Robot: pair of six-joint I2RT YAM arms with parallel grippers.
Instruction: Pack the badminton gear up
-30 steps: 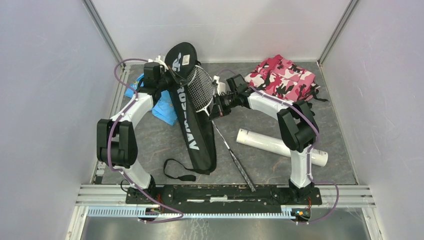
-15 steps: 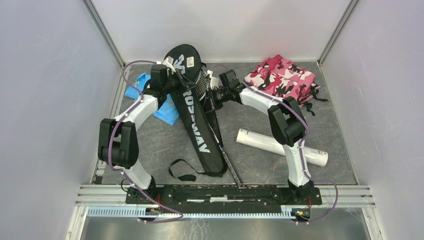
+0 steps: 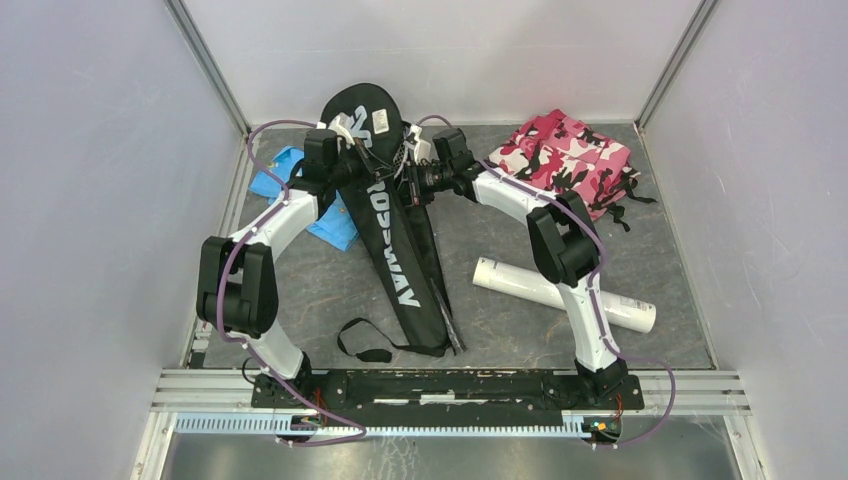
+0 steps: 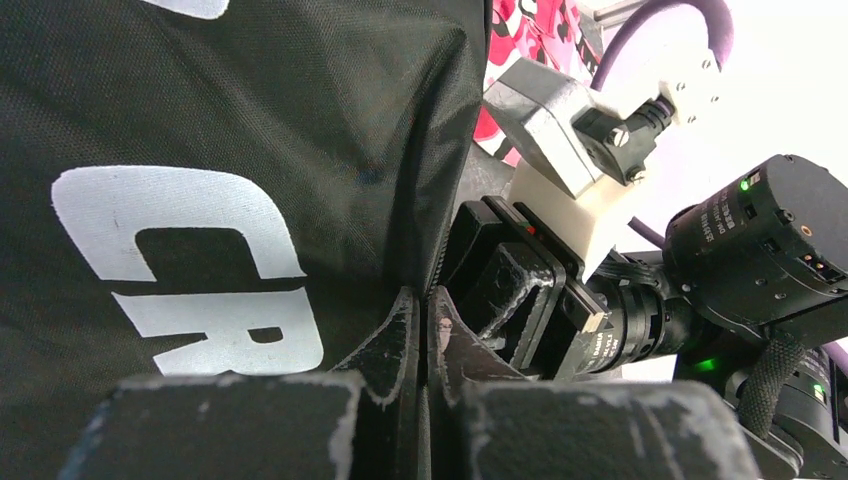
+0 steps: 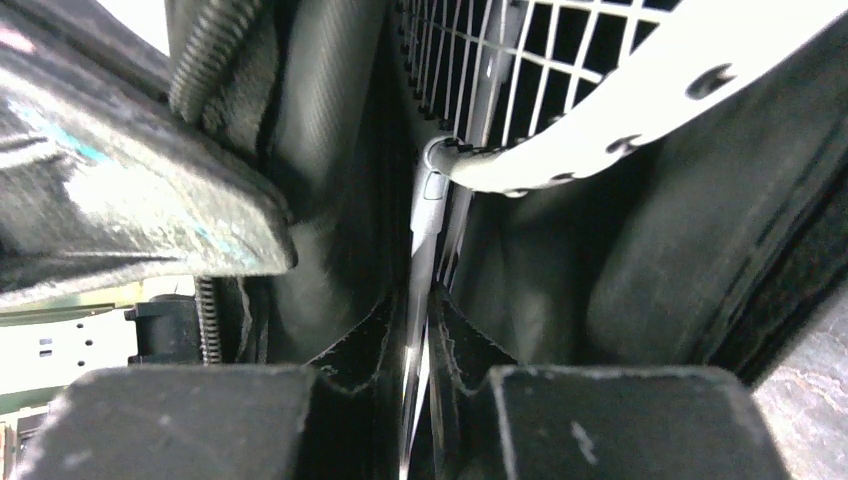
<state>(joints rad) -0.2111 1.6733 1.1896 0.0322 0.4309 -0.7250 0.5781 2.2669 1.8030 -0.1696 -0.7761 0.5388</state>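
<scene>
Left fingers (image 4: 395,335) pinch the racket bag (image 3: 385,240) by its opening edge above the counter (image 3: 500,235); right fingers (image 5: 365,335) clamp the racket (image 5: 432,175) shaft, head just inside. The head may snag the zipper (image 5: 205,55), or the fabric may slip free

— What is the right tool (image 5: 418,305) holding?
— The thin silver shaft of a racket (image 5: 560,130). Both fingers (image 5: 365,335) press on it, one from each side, with hardly a gap between them.
— And the racket's head?
— Upper right: a white frame with small holes along it and strings (image 5: 500,50) in a grid, running off the top edge.
— What surrounds it?
— Black fabric of the racket bag (image 5: 330,150) on both sides; the head sits in the opening. A zipper (image 5: 212,50) runs down the upper left.
— Anything else?
— A grey sliver of bench (image 5: 805,400) in the bottom right corner.
</scene>
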